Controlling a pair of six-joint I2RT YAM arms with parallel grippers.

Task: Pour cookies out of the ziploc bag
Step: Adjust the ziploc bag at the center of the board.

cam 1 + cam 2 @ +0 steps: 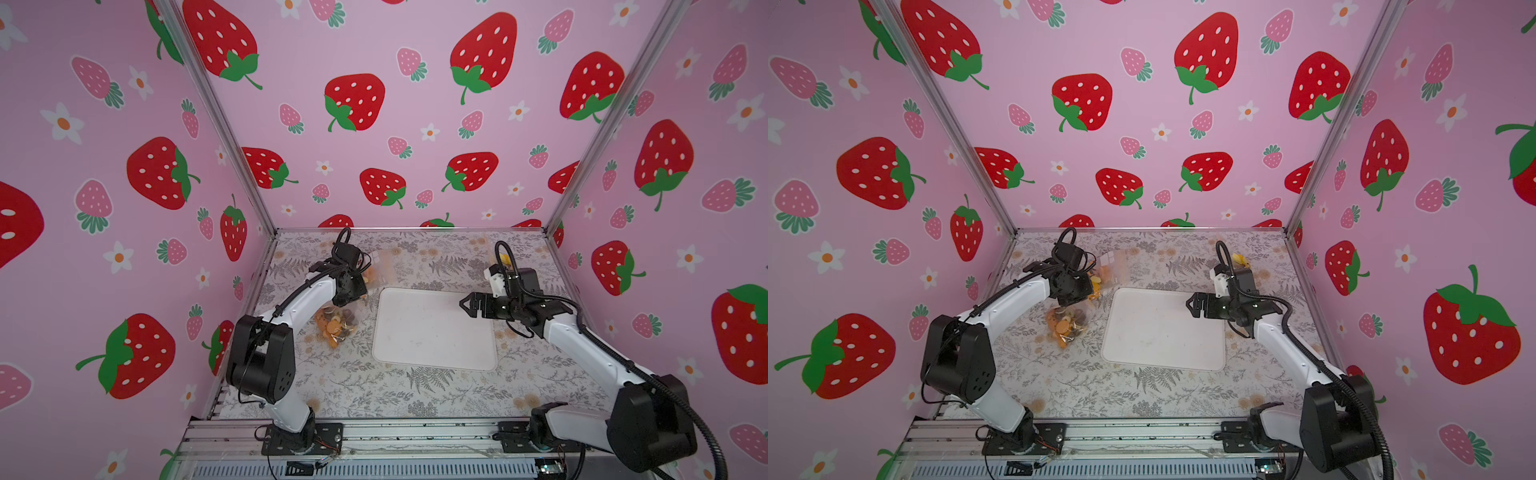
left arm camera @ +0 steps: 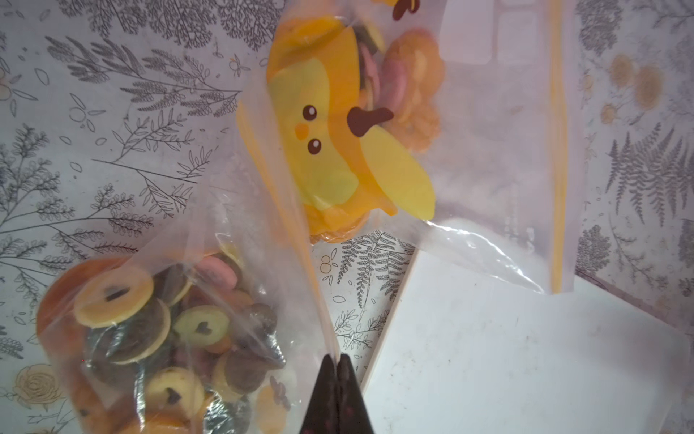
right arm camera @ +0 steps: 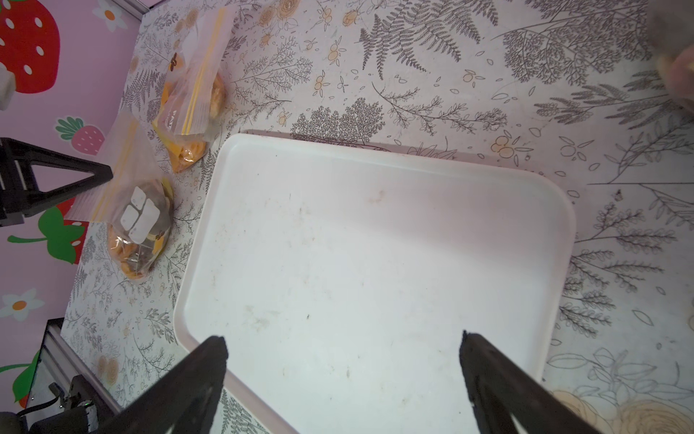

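Left gripper (image 2: 340, 362) closed, pinching the film of the clear ziploc bag (image 2: 233, 240). Coin-sized tan, brown and pink cookies (image 2: 112, 297) are inside, just beside its tips. Ahead of the tips is a second clear bag (image 2: 488, 131) with a yellow cartoon banana-face print (image 2: 338, 142); small lettering unreadable. Right gripper (image 3: 343, 342) is wide open over the white plastic tray (image 3: 375, 225).

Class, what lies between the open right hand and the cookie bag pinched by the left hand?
From the right hand: the empty white tray, then a strip of patterned tablecloth, then the cookie bag. Both top views show this.
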